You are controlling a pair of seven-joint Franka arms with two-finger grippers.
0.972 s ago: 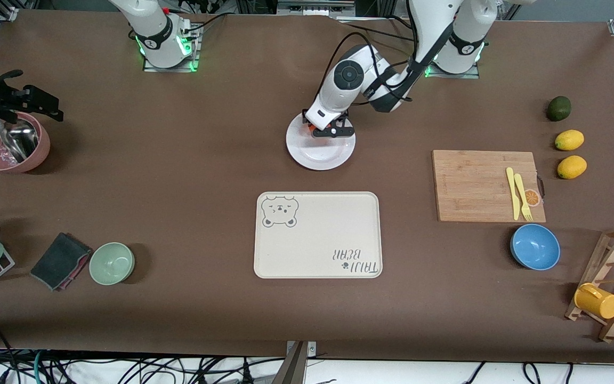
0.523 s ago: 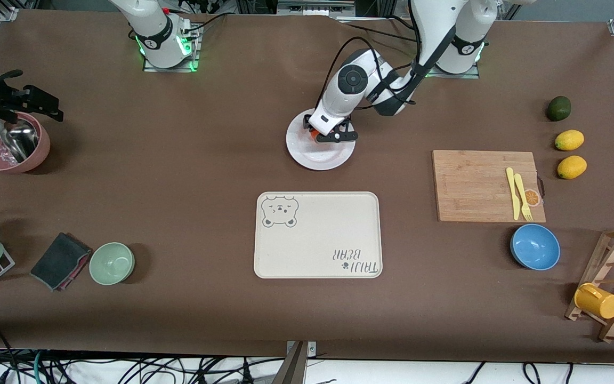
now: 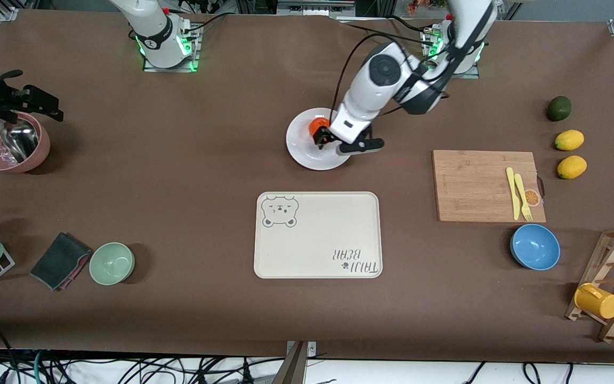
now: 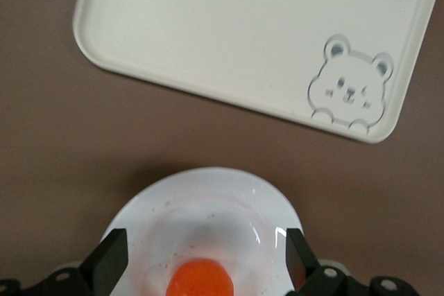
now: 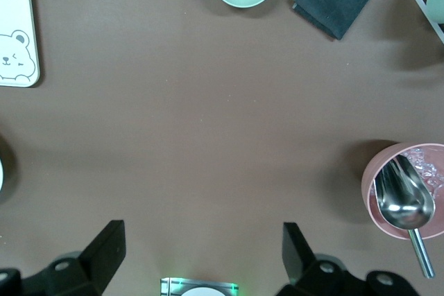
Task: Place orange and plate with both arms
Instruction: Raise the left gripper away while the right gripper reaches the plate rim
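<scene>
The orange (image 3: 317, 127) lies on the white plate (image 3: 307, 156), on the part nearer the robots' bases. My left gripper (image 3: 345, 143) is open and empty, up in the air over the plate's edge toward the left arm's end. In the left wrist view the orange (image 4: 201, 279) sits on the plate (image 4: 208, 195) between the spread fingers of the left gripper (image 4: 205, 258), well below them. My right gripper (image 3: 22, 100) waits open and empty, high over the pink bowl (image 3: 38, 154) at the right arm's end; it shows open in its own view (image 5: 201, 254).
The cream bear-print tray (image 3: 317, 234) lies nearer the front camera than the plate. A cutting board (image 3: 477, 186) with yellow cutlery, two lemons (image 3: 569, 140), a dark green fruit (image 3: 558, 108) and a blue bowl (image 3: 534, 247) are toward the left arm's end. A green bowl (image 3: 111, 263) and cloth (image 3: 61, 261) are toward the right arm's end.
My left gripper has opened, let go of the orange on the plate, risen and moved toward the left arm's end. The right arm has not moved.
</scene>
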